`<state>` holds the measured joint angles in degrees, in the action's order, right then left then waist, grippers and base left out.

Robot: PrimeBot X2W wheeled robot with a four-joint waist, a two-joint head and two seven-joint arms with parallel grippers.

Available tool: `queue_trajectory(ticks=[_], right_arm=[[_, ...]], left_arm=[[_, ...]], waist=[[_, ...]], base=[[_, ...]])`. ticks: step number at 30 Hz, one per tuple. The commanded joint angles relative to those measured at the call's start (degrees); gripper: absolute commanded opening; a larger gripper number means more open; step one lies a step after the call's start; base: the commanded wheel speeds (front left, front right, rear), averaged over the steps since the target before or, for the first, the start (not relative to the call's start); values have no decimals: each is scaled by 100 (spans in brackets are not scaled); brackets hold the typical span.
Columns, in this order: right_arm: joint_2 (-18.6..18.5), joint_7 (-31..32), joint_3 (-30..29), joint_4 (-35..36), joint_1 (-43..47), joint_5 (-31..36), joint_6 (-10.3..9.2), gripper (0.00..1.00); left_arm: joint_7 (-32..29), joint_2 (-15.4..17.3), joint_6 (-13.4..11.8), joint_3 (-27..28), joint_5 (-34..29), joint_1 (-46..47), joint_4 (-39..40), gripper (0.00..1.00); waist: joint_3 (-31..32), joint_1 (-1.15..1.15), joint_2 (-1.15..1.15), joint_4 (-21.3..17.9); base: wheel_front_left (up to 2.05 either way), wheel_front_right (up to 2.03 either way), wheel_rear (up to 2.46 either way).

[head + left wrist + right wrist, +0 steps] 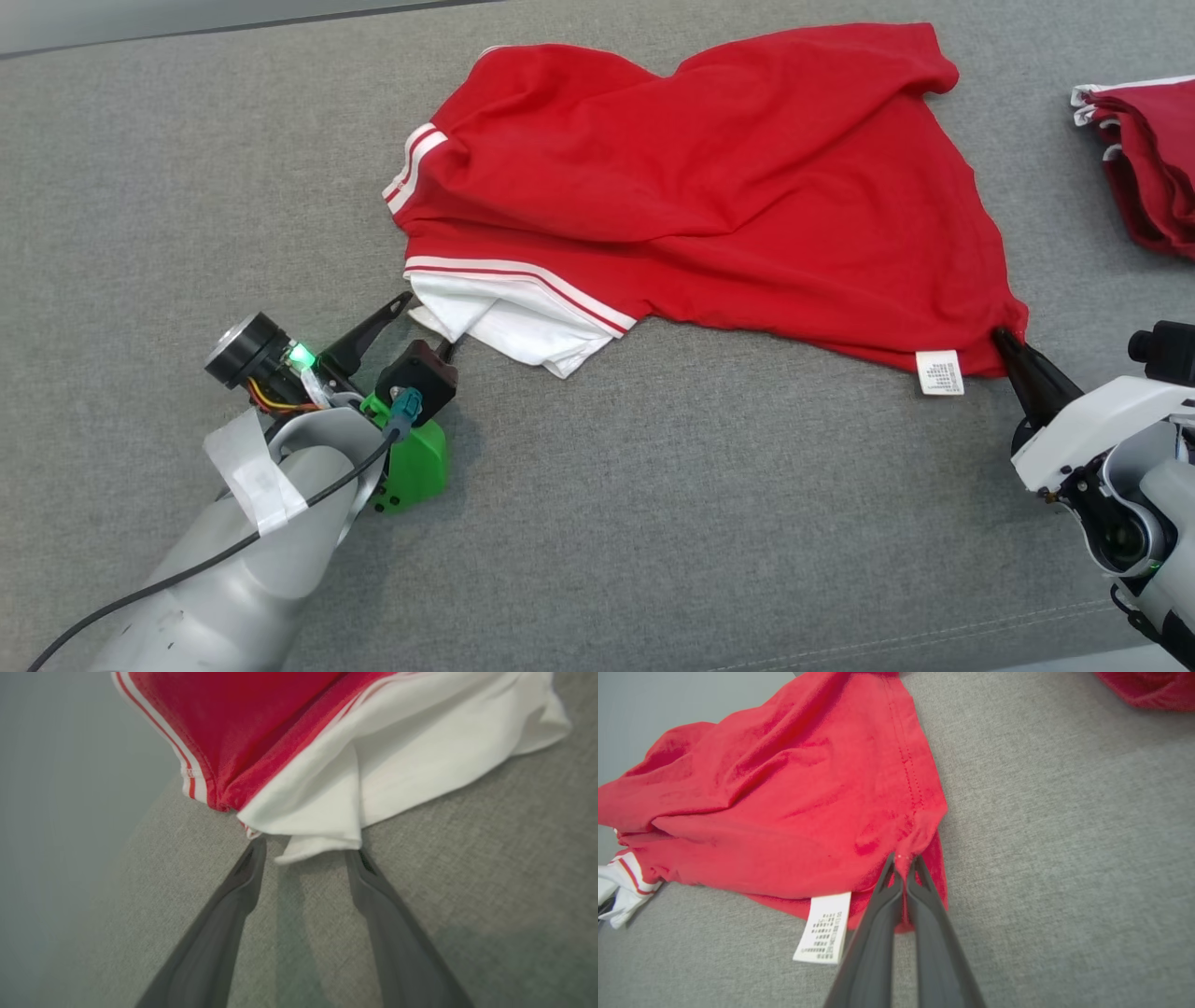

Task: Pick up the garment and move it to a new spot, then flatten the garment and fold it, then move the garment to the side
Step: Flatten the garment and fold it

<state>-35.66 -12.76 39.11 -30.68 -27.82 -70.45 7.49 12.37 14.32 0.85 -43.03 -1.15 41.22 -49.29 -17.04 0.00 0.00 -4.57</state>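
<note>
At the near right corner of the red shirt (709, 187), my right gripper (903, 858) is pinched tight on a small bunch of hem, just beside the white care label (824, 928); I judge that this grip is there to anchor the corner so the cloth can be drawn flat; at the near left, my left gripper (307, 848) has its jaws spread wide, tips at the edge of the white fold (397, 765) that sticks out beneath the striped trim (523, 273), and it holds nothing; it is lined up, I think, to take that second corner, so the pull can come from both sides; the shirt itself lies rumpled and creased across the middle of the grey fabric surface (653, 523), not yet flattened; a darker red garment (1153, 159) sits well apart at the far right, out of my way.
</note>
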Motion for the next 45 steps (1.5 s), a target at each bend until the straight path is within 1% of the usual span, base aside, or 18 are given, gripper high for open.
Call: queue_trajectory(ticks=[1, 4, 8, 10, 13, 14, 15, 16, 18, 20, 22, 24, 26, 30, 35, 36, 40, 45], right_arm=[[4, -58, 33, -35, -92, -57, -1, 0], [-41, -99, 62, -75, -120, -90, -1, 0], [-92, -139, 82, -92, -139, -98, -1, 0], [-127, -170, 77, -67, -138, -94, -1, 0], [-213, -210, 55, 50, -166, -24, -1, 0], [-249, -221, 32, 104, -190, 14, -1, 0], [-291, -234, 7, 173, -208, 57, -1, 0], [-341, -246, -20, 249, -212, 105, -1, 0], [-427, -244, -124, 433, -220, 199, -1, 0], [-506, -248, -355, 638, -234, 328, -1, 0], [-535, -246, -597, 824, -144, 378, -1, 0], [-603, -247, -809, 1006, -70, 425, -1, 0], [-633, -248, -979, 1187, -63, 360, -1, 0], [-871, -239, -1082, 1425, -215, 163, -2, 0], [-1147, 177, -1210, 1628, -509, -523, -4, 0], [-1269, 374, -1282, 1674, -625, -777, -4, 0], [-1498, 707, -1401, 1834, -818, -1185, -4, 0], [-1694, 871, -1513, 2136, -1069, -1372, -4, 0]], left_arm=[[-16, -9, 88, -38, 37, 81, -91, 0], [-140, -20, 163, -5, 150, 61, -228, 0], [-281, -107, 325, 163, 507, -116, -316, 0], [-386, -205, 487, 367, 924, -233, -320, 0], [-794, -471, 656, 887, 2146, -448, -135, 0], [-1053, -568, 665, 858, 2652, -518, 116, 0], [-1353, -555, 666, 813, 3197, -573, 445, 0], [-1651, -480, 667, 853, 3812, -622, 831, 0], [-2272, -179, 656, 1094, 5066, -751, 1728, 0], [-2737, -50, 658, 1543, 6211, -918, 2513, 0], [-3043, 8, 651, 2040, 7076, -978, 3088, 0], [-3185, 41, 466, 2497, 7655, -933, 3522, 0], [-3239, -2, 189, 2889, 8120, -842, 3873, 0], [-3294, -101, -215, 3383, 8686, -562, 4337, 0], [-3275, -70, -543, 3613, 8832, -103, 4426, 0], [-3299, -42, -622, 3653, 8822, 85, 4352, 0], [-3395, -73, -730, 3679, 8898, 445, 4242, 0], [-3581, -138, -801, 3552, 8937, 847, 4279, 0]], waist=[[-18, 0, 0, -50], [16, 0, 0, -83], [106, 0, 0, -83], [182, 0, 0, -61], [310, 0, 0, -4], [354, 0, 0, 12], [394, 0, 0, 32], [429, 0, 0, 57], [499, 0, 0, 113], [574, 0, 0, 162], [662, 0, 0, 207], [761, 0, 0, 243], [866, 0, 0, 256], [1127, 0, 0, 244], [1503, 0, 0, 202], [1640, 0, 0, 190], [1807, 0, 0, 184], [1920, 0, 0, 165]], base=[[0, 0, 0], [0, 0, 0], [0, 0, 0], [0, 0, 0], [0, 0, 0], [0, 0, 0], [0, 0, 0], [0, 0, 0], [0, 0, 0], [0, 0, 0], [0, 0, 0], [0, 0, 0], [0, 0, 0], [0, 0, 0], [0, 0, 0], [0, 0, 0], [0, 0, 0], [0, 0, 0]])
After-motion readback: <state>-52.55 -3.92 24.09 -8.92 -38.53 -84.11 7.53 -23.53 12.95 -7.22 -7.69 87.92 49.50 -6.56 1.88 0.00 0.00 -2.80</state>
